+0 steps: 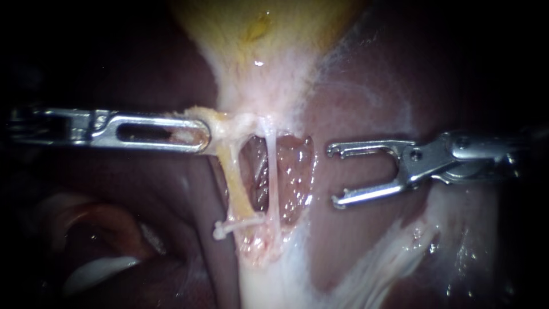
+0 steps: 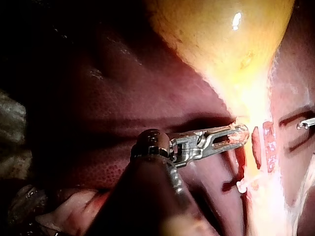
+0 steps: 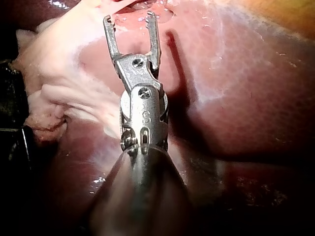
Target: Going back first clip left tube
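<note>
Our left instrument [image 1: 201,136] comes in level from the left, its slotted jaws closed on a fold of yellowish tissue [image 1: 220,117] just below the gallbladder [image 1: 257,34]; the fold shows through the slot near the tip, and the left wrist view shows the same hold [image 2: 240,135] beside the gallbladder's [image 2: 221,39] narrowing end. From that fold the left tube [image 1: 237,189] runs down, pale yellow and taut; the thinner right tube [image 1: 273,183] runs down beside it, and dark glistening liver shows in the window between them. A white clip [image 1: 234,226] sits across the lower end of the left tube, one end sticking out to the left; in the left wrist view it [image 2: 241,186] lies beyond and to one side of our left jaws, apart from them.

Our right instrument [image 1: 334,175] comes in from the right with its jaws spread wide, tips hooked and pointing at the tubes; it hangs over the liver [image 1: 366,86], apart from the right tube and well apart from the clip; the right wrist view shows the same wide gap [image 3: 129,18] above the liver [image 3: 236,98].
</note>
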`<state>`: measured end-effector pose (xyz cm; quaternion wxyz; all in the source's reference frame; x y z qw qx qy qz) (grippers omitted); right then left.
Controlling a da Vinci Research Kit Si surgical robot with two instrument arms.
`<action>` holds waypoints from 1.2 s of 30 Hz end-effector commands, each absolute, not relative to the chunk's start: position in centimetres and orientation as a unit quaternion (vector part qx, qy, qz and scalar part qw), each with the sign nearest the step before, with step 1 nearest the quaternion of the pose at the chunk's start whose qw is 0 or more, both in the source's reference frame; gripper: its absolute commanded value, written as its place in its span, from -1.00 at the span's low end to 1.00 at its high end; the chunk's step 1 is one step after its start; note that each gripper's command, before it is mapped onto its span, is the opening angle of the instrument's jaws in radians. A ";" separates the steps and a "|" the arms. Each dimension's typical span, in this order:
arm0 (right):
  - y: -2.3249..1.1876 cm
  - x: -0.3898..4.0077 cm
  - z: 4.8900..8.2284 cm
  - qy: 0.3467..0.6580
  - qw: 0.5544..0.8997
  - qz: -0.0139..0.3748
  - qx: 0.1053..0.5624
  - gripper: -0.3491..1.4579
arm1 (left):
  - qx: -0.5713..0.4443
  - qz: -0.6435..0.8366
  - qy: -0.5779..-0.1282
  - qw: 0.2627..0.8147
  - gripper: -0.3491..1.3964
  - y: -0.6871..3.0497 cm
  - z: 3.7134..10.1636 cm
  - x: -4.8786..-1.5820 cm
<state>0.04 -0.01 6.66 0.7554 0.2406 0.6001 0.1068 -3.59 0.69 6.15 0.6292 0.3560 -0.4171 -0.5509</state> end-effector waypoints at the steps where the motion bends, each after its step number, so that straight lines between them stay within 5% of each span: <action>1: -0.02 0.05 6.66 0.601 0.756 0.105 0.239 -0.06 | 0.356 -0.551 -0.417 0.629 -1.00 0.69 6.16 -3.59; 36: -0.04 -0.02 6.63 0.602 0.756 0.099 0.237 -0.06 | 0.355 -0.550 -0.406 0.638 -1.00 0.68 6.88 -4.09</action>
